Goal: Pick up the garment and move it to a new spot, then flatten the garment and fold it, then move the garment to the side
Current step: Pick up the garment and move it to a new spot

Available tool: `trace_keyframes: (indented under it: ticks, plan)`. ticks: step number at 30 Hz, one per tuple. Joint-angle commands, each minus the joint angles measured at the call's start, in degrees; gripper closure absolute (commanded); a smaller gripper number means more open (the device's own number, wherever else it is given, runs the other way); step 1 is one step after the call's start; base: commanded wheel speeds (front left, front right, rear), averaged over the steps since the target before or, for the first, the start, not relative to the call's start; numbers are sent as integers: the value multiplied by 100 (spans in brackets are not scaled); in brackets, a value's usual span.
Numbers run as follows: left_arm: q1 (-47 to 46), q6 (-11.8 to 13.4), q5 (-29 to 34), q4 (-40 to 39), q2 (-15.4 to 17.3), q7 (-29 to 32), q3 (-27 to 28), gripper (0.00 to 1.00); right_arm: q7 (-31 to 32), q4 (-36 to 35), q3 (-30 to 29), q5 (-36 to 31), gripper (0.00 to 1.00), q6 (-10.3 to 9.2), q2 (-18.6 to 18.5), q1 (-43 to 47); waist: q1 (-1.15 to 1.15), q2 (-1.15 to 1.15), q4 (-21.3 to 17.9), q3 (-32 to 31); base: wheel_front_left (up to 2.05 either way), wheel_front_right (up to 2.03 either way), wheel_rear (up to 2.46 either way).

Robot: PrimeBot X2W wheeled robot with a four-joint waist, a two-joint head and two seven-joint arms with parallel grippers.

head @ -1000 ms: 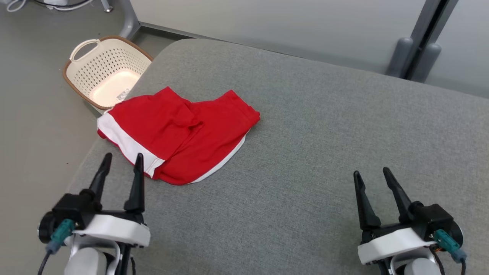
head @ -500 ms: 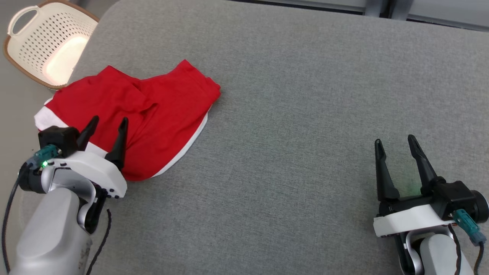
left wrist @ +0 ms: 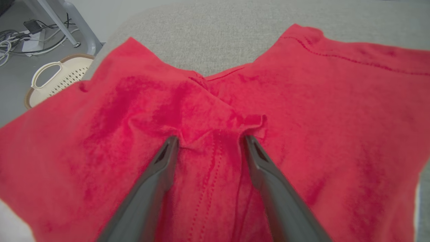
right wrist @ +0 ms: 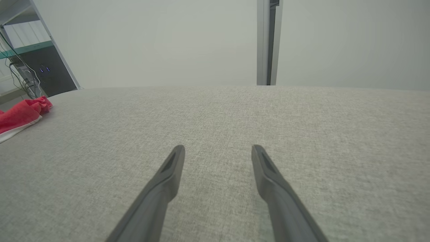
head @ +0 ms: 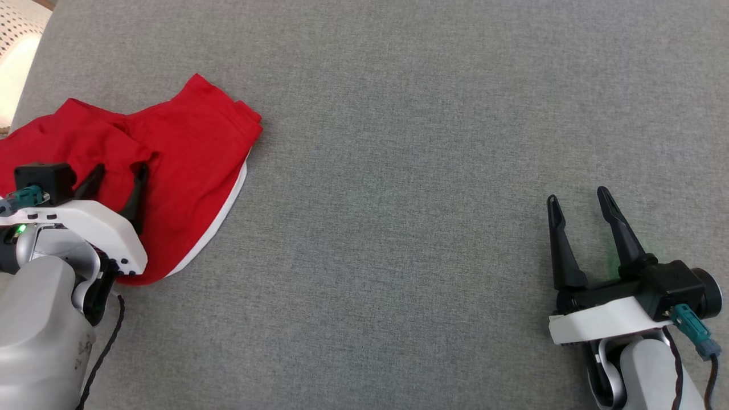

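Rumpled red shorts point(head: 188, 136) with white trim lie on the grey woven tabletop point(head: 398, 171). The left gripper point(head: 121, 168) holds its fingers spread over a fold. The right gripper point(head: 577, 195) is likewise spread and empty.

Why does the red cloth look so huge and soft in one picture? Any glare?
Left wrist view: the garment sits close to a wide-angle lens, so it looks stretched and slightly soft. Head view: even light, sharp, no glare, a faint green glow beside the right gripper.

The right gripper point(right wrist: 218, 148) held its two dark fingers spread wide over the grey cushion point(right wrist: 302, 127). The red garment point(right wrist: 20, 116) lay well apart, bunched near the cushion's edge, white trim showing.
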Motion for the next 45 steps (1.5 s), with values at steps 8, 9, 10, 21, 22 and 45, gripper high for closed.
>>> trace_keyframes:
  ticks: [8,9,10,21,22,45]
  plan:
    - [-336,4,-249,365,63,-432,-210,100,7,97,-36,-49,0,-5,-25,8,0,0,-34,8,0,0,0]
    - [-357,4,-280,373,58,-521,-227,100,7,115,-37,-40,0,-5,-21,7,0,0,-29,-27,0,0,0]
    - [-369,4,-302,367,61,-620,-226,100,7,126,-28,-26,0,-5,-16,4,0,0,-28,-68,0,0,0]
    - [-58,3,-528,-692,84,-965,-53,100,0,234,78,312,0,-5,15,85,0,0,-86,-832,0,0,0]
    - [-19,13,-534,-855,72,-959,-47,100,0,240,87,360,0,-5,15,103,0,0,-106,-902,0,0,0]
    - [427,1175,-145,-4271,-831,139,-1005,100,0,153,72,854,0,-4,16,83,0,0,-1245,-1230,0,0,0]
